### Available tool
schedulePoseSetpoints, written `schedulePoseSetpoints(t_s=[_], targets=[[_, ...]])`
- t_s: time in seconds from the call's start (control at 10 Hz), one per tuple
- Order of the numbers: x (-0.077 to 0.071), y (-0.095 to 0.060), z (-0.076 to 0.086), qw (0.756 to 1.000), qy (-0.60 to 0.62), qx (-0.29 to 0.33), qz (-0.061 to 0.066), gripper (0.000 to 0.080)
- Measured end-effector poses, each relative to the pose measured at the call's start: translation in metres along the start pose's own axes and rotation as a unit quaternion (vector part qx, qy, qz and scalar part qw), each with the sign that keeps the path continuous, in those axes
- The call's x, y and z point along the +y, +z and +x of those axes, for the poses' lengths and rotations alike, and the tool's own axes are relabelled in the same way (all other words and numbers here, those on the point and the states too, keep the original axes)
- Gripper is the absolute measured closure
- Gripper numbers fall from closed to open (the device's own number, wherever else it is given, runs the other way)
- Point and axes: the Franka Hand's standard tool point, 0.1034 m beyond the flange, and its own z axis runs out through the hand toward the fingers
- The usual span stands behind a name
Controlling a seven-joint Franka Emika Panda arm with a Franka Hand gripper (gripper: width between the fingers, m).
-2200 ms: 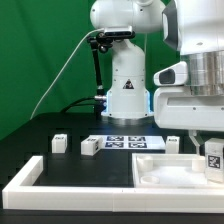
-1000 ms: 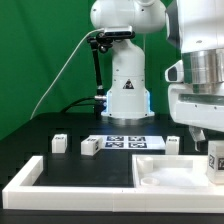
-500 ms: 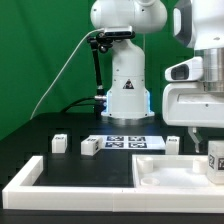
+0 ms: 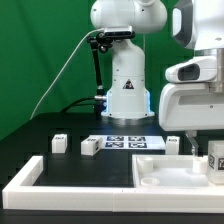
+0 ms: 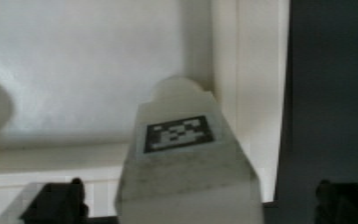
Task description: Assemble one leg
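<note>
Claw gapes wide astride the upright leg standing in the raised-edge panel.

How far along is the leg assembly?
Done: one leg stands on the panel. In hand: nothing; the tool is open, straddling that leg without touching. Left: whether it is seated can't be seen; three other legs sit on the table.

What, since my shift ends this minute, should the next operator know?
Gripper: open, fingertips either side of the small white plastic tagged leg, not touching it.
Leg stands upright on the large flat white panel, at the exterior view's right.
Three more such legs sit on the black table.
Done: leg placed. Left: seating cannot be told; check, probably twist it in.
</note>
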Motion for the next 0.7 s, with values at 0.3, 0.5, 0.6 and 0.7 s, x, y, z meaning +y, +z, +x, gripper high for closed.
schedulePoseSetpoints(t_s=[0.3, 0.5, 0.6, 0.7], targets=[[0.0, 0.0, 0.0, 1.0, -0.008, 0.0, 0.0, 0.0321], [0.0013, 0.0, 0.0002, 1.0, -0.008, 0.0, 0.0, 0.0512], [0.0014, 0.0, 0.0001, 1.0, -0.003, 0.0, 0.0, 0.0508], [0.0022, 0.0003, -0.0013, 1.0, 0.013, -0.005, 0.0, 0.0508]])
